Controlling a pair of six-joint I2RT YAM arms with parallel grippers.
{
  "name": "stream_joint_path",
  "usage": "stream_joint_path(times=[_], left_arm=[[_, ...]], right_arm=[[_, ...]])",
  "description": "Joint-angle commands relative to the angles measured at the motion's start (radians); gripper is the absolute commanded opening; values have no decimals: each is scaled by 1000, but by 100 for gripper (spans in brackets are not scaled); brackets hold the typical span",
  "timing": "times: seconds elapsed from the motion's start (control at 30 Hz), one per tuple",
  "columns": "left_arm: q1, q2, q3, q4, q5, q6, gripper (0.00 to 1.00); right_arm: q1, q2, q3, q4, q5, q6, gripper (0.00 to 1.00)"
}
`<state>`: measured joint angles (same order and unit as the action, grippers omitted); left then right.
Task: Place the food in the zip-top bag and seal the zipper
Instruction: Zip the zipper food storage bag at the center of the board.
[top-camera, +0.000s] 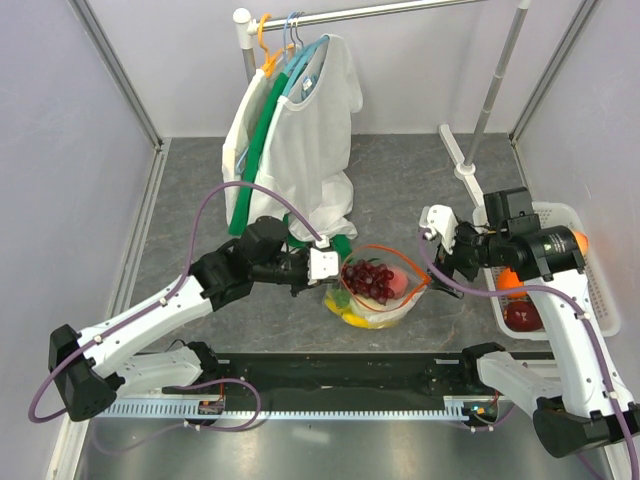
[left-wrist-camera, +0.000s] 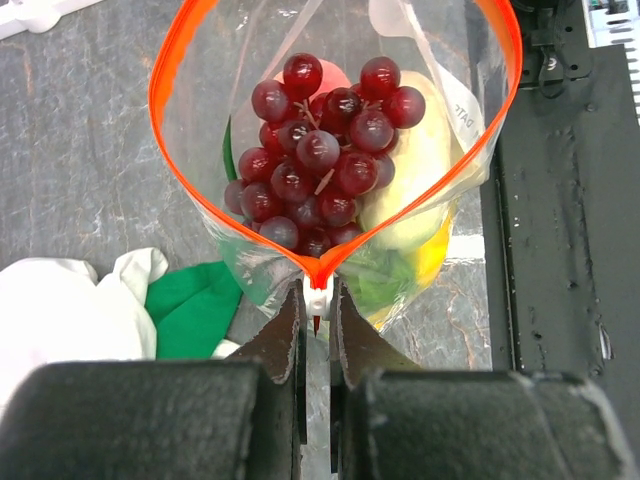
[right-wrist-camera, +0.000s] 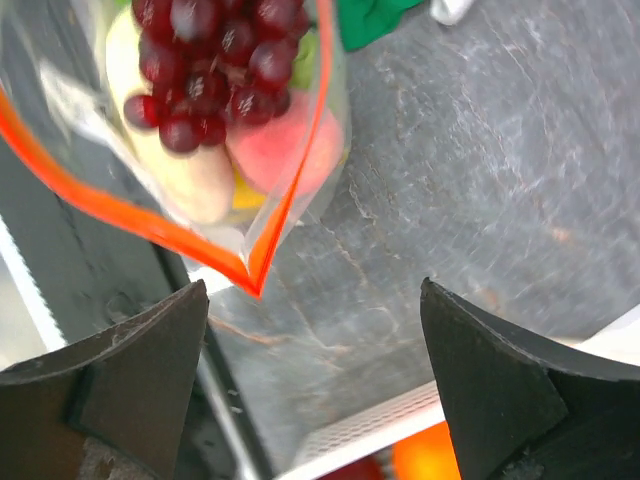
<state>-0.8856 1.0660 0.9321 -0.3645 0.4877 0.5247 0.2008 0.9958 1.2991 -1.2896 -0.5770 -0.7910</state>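
Two pincers: my left gripper (left-wrist-camera: 316, 330) pinches the slider (left-wrist-camera: 317, 298) at six o'clock; my right gripper (right-wrist-camera: 315, 330), spread, should clamp the zipper's (right-wrist-camera: 252, 275) twelve o'clock corner before I pull.

Lab booth, shown by panel walls (top-camera: 60, 150), clothes rack (top-camera: 400, 9).

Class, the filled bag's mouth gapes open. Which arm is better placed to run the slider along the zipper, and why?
Left. The left gripper is shut on the white slider at one end of the zipper. The right gripper is open near the zipper's other end, holding nothing.
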Motion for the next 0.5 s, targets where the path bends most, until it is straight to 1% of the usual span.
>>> stream_joint_path(times=[0.0, 0.03, 0.1, 0.23, 0.27, 0.33, 0.43, 0.47], left_arm=[[31, -17, 4, 62, 6, 1, 2], [36, -14, 5, 62, 9, -3, 2], [48, -11, 10, 61, 20, -8, 2], [57, -5, 17, 62, 34, -18, 2], [57, -3, 19, 61, 40, -20, 2], [57, -5, 20, 56, 41, -20, 2], [60, -3, 22, 53, 34, -28, 2], [59, -3, 22, 53, 35, -29, 2]], right_arm=[[-1, 12, -66, -168, -55, -318, 93], [0, 12, -92, -166, -67, -361, 93], [-1, 14, -104, -131, -80, -367, 94], [0, 41, -126, 8, -121, -266, 92], [0, 50, -121, 41, -144, -231, 89], [2, 81, -94, 44, -168, -212, 85], [0, 99, -52, 12, -204, -195, 71], [0, 98, -49, -2, -207, -198, 60]])
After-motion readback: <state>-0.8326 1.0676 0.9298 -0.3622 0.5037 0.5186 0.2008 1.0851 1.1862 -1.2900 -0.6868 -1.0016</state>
